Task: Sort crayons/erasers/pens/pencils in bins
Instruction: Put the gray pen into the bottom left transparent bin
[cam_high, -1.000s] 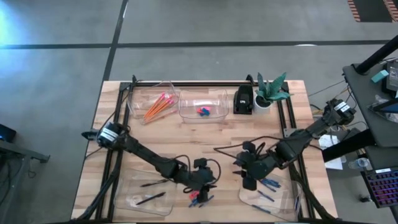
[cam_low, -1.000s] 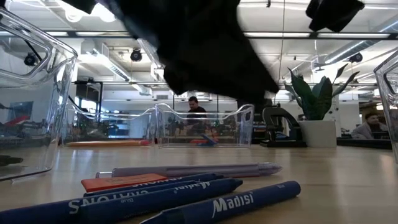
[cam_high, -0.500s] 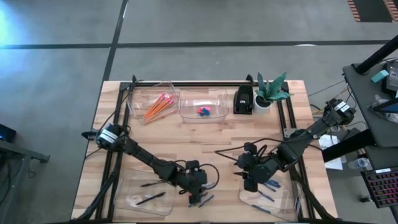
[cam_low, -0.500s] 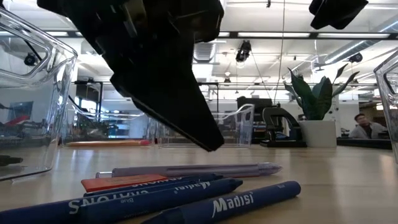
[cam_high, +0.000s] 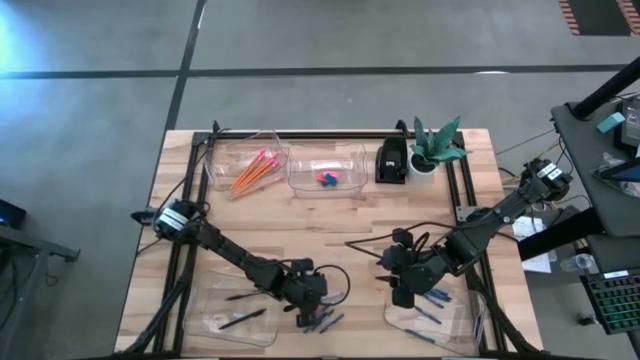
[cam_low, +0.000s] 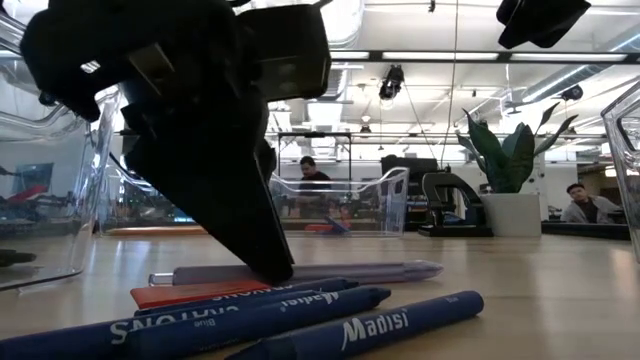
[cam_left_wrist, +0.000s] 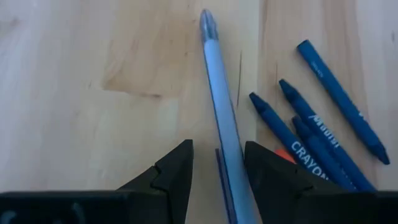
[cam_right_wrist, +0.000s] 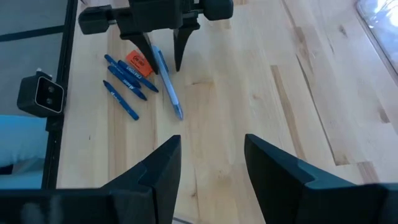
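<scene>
Crayons (cam_left_wrist: 323, 130): loose cluster of blue ones on the bare wood at the front of the table, between the two front bins, not in any tub. A red-orange eraser (cam_low: 190, 293) lies among them, touching the crayons. A pale blue pen (cam_left_wrist: 221, 106) lies just beside the cluster.

Left gripper (cam_left_wrist: 217, 163) is down over that pen, fingers apart, one on each side of the barrel, not closed on it. In the low view a fingertip (cam_low: 262, 262) sits right at the pen near the table surface; cannot tell if it touches. Right wrist view shows the same: both left fingers (cam_right_wrist: 179, 53) straddle the pen's upper end.

Right gripper (cam_high: 402, 285) hangs above the table just beside the front right bin (cam_high: 455, 325), fingers spread, holding nothing. That bin has a few blue crayons in it.

Front left bin (cam_high: 215, 328) holds dark pens (cam_high: 243, 318). Back left bin (cam_high: 225, 150) holds the orange pencils (cam_high: 252, 170). Next bin along the back edge (cam_high: 300, 178) holds small pink and blue erasers (cam_high: 326, 179).

A small black stapler or punch and a potted plant (cam_high: 436, 145) stand at the back right, near each other. People (cam_low: 312, 180) show in the room beyond the table.
</scene>
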